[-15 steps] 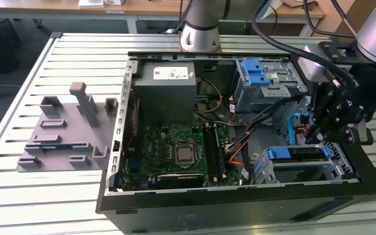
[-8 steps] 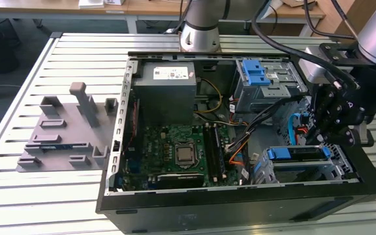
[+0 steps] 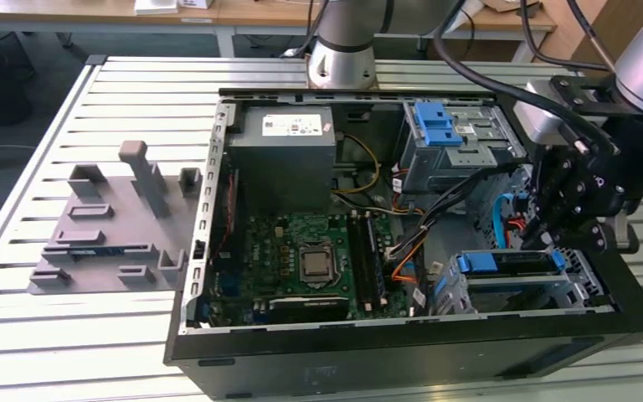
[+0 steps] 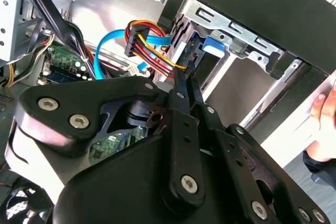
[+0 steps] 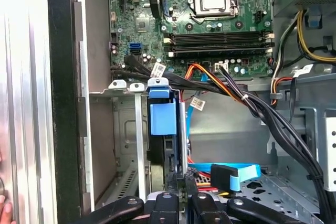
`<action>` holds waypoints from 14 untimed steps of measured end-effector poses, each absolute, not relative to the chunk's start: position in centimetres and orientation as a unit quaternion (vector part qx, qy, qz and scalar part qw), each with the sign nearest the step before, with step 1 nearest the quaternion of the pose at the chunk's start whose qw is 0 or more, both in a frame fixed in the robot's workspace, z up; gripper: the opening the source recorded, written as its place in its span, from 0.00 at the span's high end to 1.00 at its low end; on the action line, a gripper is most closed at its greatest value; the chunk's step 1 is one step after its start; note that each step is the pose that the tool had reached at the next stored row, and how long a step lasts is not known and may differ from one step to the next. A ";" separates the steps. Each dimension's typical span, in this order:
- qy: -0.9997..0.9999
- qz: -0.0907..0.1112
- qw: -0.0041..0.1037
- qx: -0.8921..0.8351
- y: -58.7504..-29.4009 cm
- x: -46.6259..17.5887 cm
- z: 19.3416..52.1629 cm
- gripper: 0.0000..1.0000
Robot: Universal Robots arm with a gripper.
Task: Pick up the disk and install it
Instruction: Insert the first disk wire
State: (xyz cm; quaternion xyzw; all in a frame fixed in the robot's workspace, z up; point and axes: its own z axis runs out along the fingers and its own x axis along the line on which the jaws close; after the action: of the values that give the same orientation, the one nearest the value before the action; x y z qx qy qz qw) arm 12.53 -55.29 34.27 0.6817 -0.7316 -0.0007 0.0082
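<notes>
- Black hard disk with blue plastic rails (image 5: 161, 124) sitting upright, edge-on, in metal drive cage (image 3: 573, 289) at open black computer case's (image 3: 411, 356) corner, on exterior view's right.
- Black gripper (image 5: 181, 182) hovering just above disk's edge; jaws apparently pressed nearly together, pinching nothing.
- Judging best approach: pushing straight along cage slot, avoiding orange-and-black cable bundle (image 5: 231, 90) beside it.
- Case also holding green motherboard (image 3: 311, 264), grey power supply box (image 3: 282, 159).

Counts on the bench

One open case (image 3: 411, 352), one motherboard (image 3: 311, 260), one power supply (image 3: 282, 159), two blue latches (image 3: 435, 126), one grey fixture (image 3: 110, 226), one gripper (image 3: 562, 213), one hand (image 4: 325, 124).
</notes>
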 end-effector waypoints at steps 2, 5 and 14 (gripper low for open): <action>-0.732 -0.001 0.008 0.682 -55.5 12.5 34.1 0.84; -0.732 -0.001 0.008 0.682 -55.6 12.5 34.0 0.84; -0.732 -0.001 0.009 0.681 -55.7 12.7 33.8 0.84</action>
State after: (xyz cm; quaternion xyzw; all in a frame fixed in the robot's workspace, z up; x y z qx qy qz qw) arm 12.74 -55.70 33.84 0.6808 -0.7324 -0.0012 0.0086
